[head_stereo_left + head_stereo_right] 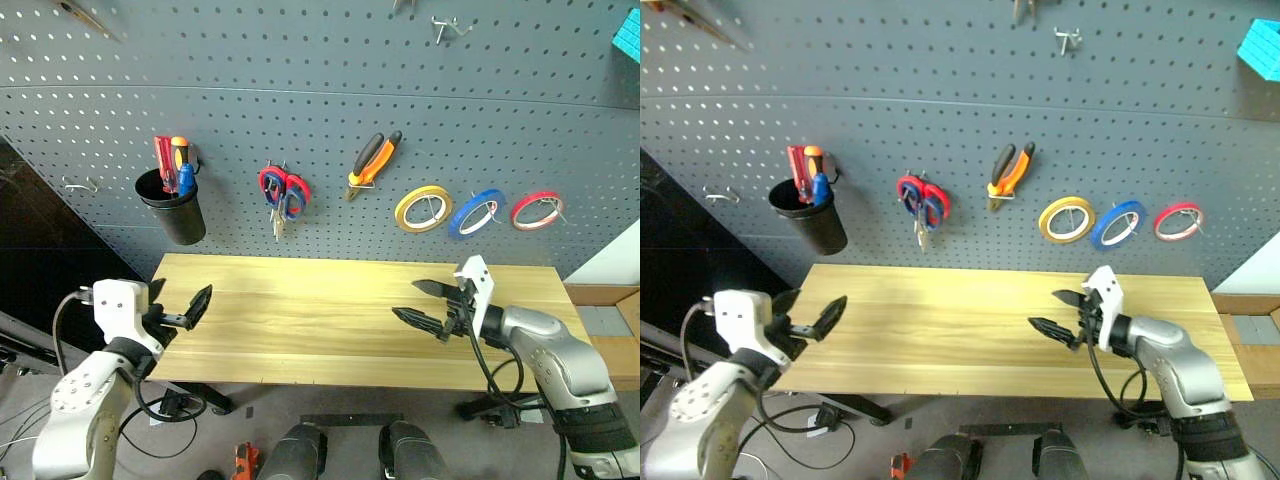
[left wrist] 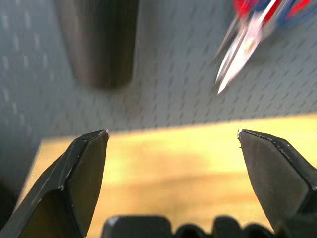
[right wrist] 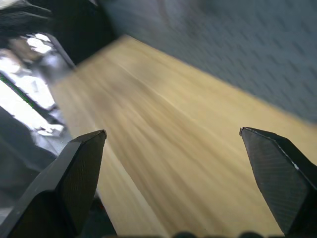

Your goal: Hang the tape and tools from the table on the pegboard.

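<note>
1. Head views: blue tape (image 1: 476,213), pliers (image 1: 374,160), scissors (image 1: 289,199) and blue screwdriver (image 1: 185,180) in cup (image 1: 172,208), all on pegboard (image 1: 320,80); worktop (image 1: 330,320) bare.
2. Left wrist: left end effector (image 2: 173,144) spread wide, empty.
3. Right wrist: right end effector (image 3: 173,144) spread wide, empty.

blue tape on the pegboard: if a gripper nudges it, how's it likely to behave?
The blue tape hangs by its ring on a single hook, so a nudge would probably swing it rather than slide it. It looks thin and flat, so likely light. Lifted off, the round ring could roll if set on edge on the table.
</note>
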